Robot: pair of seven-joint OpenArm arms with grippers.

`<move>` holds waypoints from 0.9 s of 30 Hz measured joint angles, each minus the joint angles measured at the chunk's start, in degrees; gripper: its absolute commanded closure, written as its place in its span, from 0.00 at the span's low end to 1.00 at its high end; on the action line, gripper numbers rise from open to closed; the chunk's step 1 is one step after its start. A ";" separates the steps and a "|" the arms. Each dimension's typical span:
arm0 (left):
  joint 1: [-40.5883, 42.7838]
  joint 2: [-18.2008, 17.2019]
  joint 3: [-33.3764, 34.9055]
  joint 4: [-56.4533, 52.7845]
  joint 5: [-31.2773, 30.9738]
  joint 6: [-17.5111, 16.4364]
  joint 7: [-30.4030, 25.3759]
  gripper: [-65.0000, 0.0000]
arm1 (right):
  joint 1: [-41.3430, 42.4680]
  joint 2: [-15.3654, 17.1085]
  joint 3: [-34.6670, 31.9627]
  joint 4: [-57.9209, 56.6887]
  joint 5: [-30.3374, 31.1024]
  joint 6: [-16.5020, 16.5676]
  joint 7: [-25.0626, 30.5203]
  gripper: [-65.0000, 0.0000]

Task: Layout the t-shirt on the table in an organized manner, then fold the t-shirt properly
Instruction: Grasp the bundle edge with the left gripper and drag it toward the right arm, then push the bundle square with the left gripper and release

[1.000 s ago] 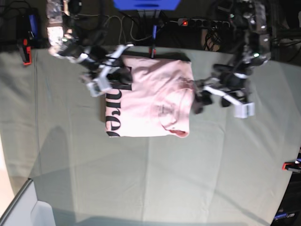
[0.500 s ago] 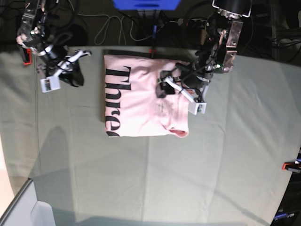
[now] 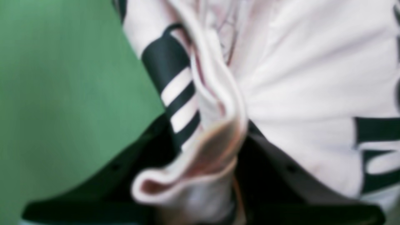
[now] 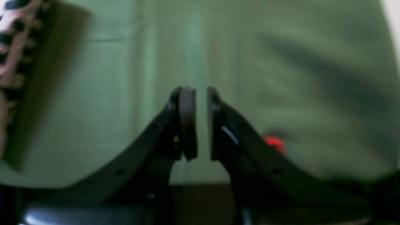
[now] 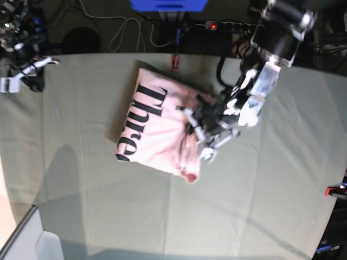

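The pale pink t-shirt [image 5: 157, 130] lies folded and skewed on the table [image 5: 260, 189], its black lettering along the left side. My left gripper [image 5: 198, 129] is at the shirt's right edge, shut on a bunched fold of the pink cloth. The left wrist view shows that fold [image 3: 215, 147] pinched between the dark jaws, with striped black print beside it. My right gripper [image 5: 33, 84] hovers over the back left corner, far from the shirt. In the right wrist view its fingers [image 4: 187, 122] stand almost together with nothing between them.
A red-orange clamp [image 5: 175, 60] sits at the table's back edge and another clamp [image 5: 335, 190] at the right edge. Cables and a power strip [image 5: 227, 25] lie behind the table. A pale bin [image 5: 32, 241] stands at the front left corner.
My left gripper has closed on the shirt's right edge and the shirt has turned and shifted, with its right side rumpled. The right arm has drawn back further to the back left corner.
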 measured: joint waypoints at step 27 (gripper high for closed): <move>-18.99 17.22 31.71 -23.80 37.53 -17.40 -20.59 0.99 | -2.58 -1.01 11.52 -0.07 0.07 0.02 0.09 0.92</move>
